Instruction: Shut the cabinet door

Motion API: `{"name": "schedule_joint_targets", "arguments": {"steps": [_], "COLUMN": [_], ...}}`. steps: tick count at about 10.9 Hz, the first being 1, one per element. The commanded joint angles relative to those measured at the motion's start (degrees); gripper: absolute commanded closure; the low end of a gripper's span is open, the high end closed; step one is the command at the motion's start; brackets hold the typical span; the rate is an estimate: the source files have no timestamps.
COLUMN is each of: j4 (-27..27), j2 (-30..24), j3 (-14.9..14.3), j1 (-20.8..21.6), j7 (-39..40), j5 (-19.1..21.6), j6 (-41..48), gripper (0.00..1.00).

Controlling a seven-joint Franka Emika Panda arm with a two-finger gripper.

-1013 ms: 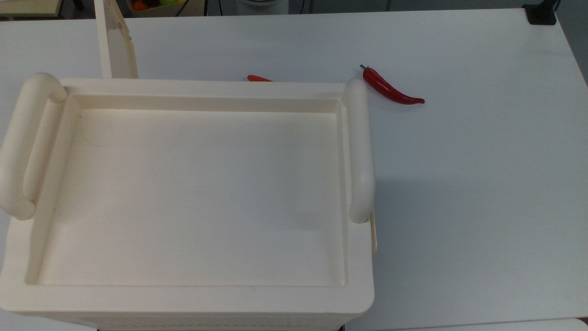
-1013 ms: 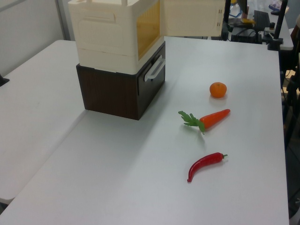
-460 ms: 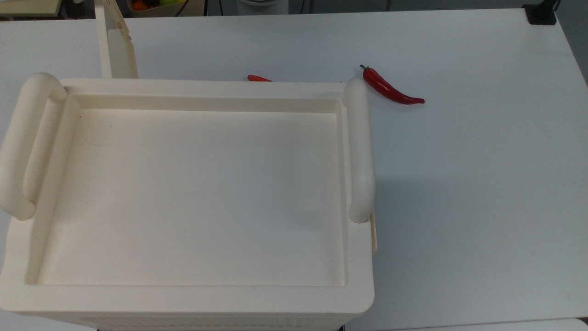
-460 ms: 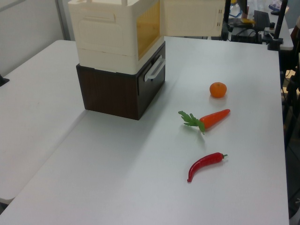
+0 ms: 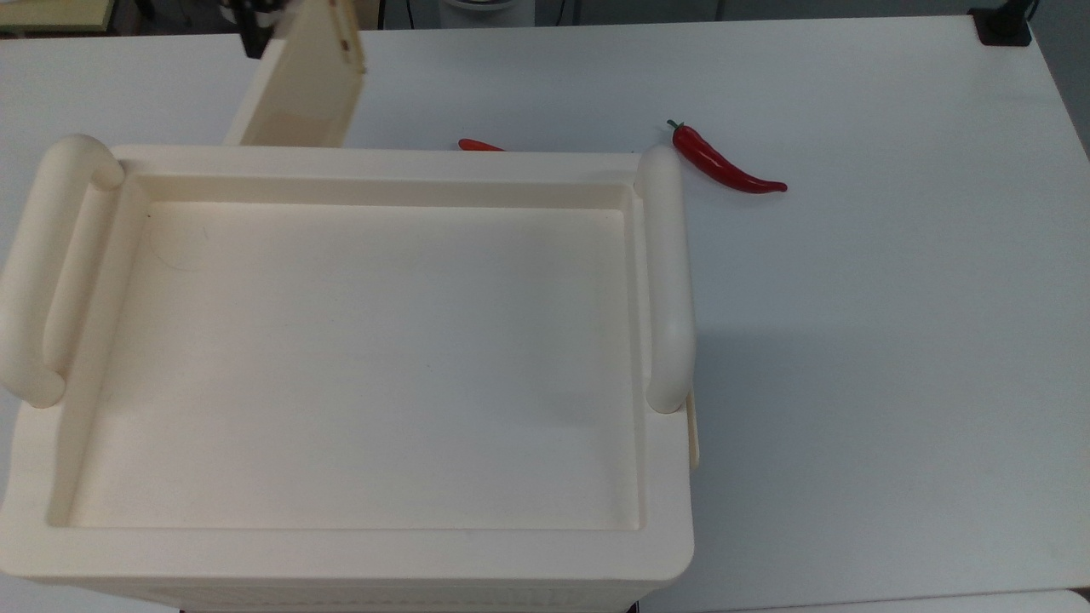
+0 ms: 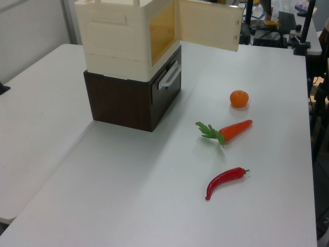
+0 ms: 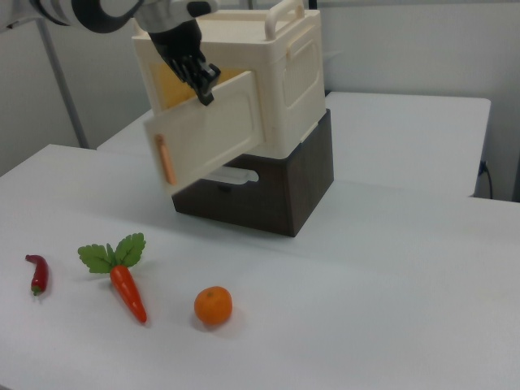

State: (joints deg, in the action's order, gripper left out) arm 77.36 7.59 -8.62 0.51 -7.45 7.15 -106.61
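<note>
The cabinet [image 5: 366, 558] is a cream unit with a tray top and two tube handles, stacked on a dark brown drawer box [image 6: 123, 103]. Its cabinet door [image 5: 302, 85] stands partly open, angled out from the front corner. In the left view the cabinet door [image 6: 208, 31] slants away from the yellow-lit opening. In the right view the cabinet door [image 7: 215, 130] shows its outer face with an orange handle. My black gripper [image 7: 203, 85] rests against the door's upper edge on that outer side. From above, the gripper [image 5: 253, 34] sits at the top view's left of the door.
On the white table lie a red chili [image 6: 223, 181], a carrot [image 6: 234, 129] and an orange [image 6: 239, 98], all in front of the cabinet. The chili [image 5: 724, 166] lies off the cabinet's far right corner in the top view. The white drawer handle [image 6: 169, 77] juts out below the door.
The door has swung from sticking straight out to an angle, toward the top view's right. The gripper has come into view against it.
</note>
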Motion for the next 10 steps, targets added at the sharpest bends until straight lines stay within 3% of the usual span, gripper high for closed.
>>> {"name": "schedule_joint_targets", "arguments": {"steps": [1, 6, 10], "j4": [1.4, 1.4, 1.9], "j2": [1.5, 6.3, 6.3], "j3": [-0.3, -0.3, -0.3], "j1": [5.1, 7.3, 7.3], "j7": [-7.2, -10.7, -10.8], "j5": [0.7, -0.4, -0.5], "j6": [-8.3, -25.0, -25.3], "gripper": [0.95, 0.95, 0.95]}}
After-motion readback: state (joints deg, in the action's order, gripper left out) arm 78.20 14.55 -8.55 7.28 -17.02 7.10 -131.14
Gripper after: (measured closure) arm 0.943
